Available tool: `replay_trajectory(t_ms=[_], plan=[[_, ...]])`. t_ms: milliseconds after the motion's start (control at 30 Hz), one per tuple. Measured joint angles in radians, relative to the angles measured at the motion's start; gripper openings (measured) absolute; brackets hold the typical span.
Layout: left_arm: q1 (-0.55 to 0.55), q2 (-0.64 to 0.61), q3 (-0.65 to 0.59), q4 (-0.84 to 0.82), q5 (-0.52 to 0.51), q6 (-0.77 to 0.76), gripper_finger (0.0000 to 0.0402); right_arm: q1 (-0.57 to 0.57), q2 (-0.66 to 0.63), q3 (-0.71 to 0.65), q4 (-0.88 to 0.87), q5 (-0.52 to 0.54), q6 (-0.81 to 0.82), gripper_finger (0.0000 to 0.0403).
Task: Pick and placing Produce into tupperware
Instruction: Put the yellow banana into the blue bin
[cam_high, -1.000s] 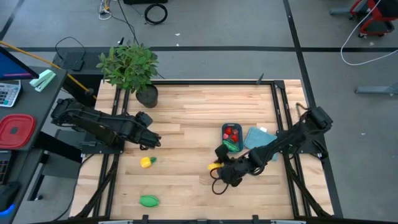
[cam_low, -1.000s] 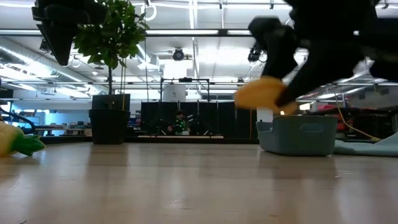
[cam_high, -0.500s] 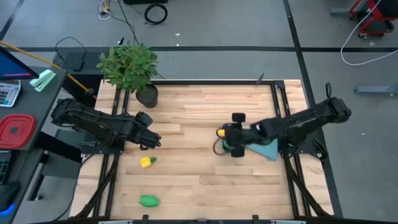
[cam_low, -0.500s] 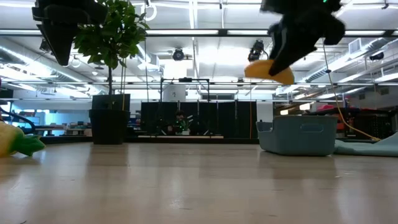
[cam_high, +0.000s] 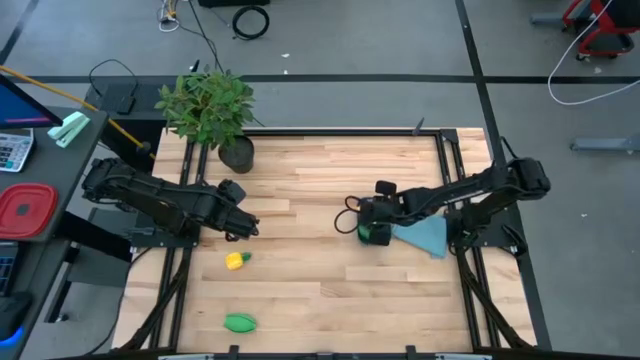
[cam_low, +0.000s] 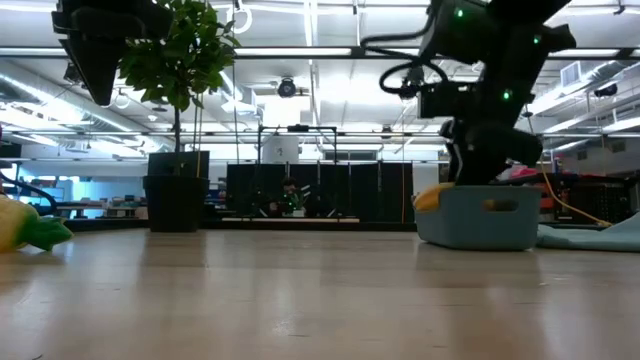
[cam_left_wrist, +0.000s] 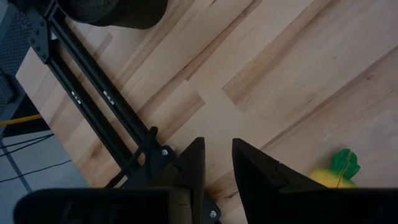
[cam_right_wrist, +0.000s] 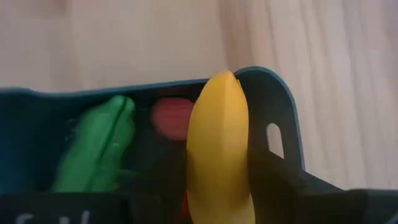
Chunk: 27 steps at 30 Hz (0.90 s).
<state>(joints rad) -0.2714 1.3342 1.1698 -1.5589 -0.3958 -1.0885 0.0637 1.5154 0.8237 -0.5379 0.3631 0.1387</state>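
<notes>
Overhead, the right gripper (cam_high: 372, 222) sat directly above the dark-blue tupperware (cam_high: 374, 235), hiding most of the tub, which stood on the wooden table (cam_high: 310, 180) toward its right side, just beside a flat light-blue piece (cam_high: 428, 234). Its wrist camera showed the yellow banana (cam_right_wrist: 217, 149) between the dark fingers (cam_right_wrist: 280, 180), which were closed on it, the fruit's free end resting across the rim of the tupperware (cam_right_wrist: 273, 99). Inside the tub lay a green oblong piece (cam_right_wrist: 99, 146) and a small red piece (cam_right_wrist: 173, 117). From table height, the banana (cam_low: 432, 196) poked out over the near left edge of the tupperware (cam_low: 480, 218), with the right gripper (cam_low: 480, 150) pressed down right above it. The left gripper (cam_high: 244, 226) hovered over the left half of the table, well apart from the tub; in its own wrist view the two fingers (cam_left_wrist: 255, 171) stood a small gap apart with nothing between them. A yellow piece with a green stem (cam_high: 236, 261) lay on the wood near that gripper, toward the front edge, and showed partly in the left wrist view (cam_left_wrist: 333, 173) and at the left border of the low view (cam_low: 25, 228). Farther toward the front lay a second green oblong piece (cam_high: 239, 322). A leafy potted plant (cam_high: 212, 110) stood at the back left corner of the table.
</notes>
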Motion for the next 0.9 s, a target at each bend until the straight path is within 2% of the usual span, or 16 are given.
replay_trajectory(t_ms=[233, 633, 900], plan=[[0.000, 0.000, 0.000, 0.000, 0.000, 0.000, 0.0084, -0.023, 0.002, -0.016, 0.001, 0.030, -0.008, 0.0159], [0.000, 0.000, 0.000, 0.000, 0.000, 0.000, 0.0089, -0.022, 0.002, -0.013, 0.001, 0.030, -0.005, 0.0223], [0.000, 0.000, 0.000, 0.035, 0.021, -0.026, 0.0101, -0.022, 0.001, -0.008, -0.009, 0.028, -0.003, 0.0225]])
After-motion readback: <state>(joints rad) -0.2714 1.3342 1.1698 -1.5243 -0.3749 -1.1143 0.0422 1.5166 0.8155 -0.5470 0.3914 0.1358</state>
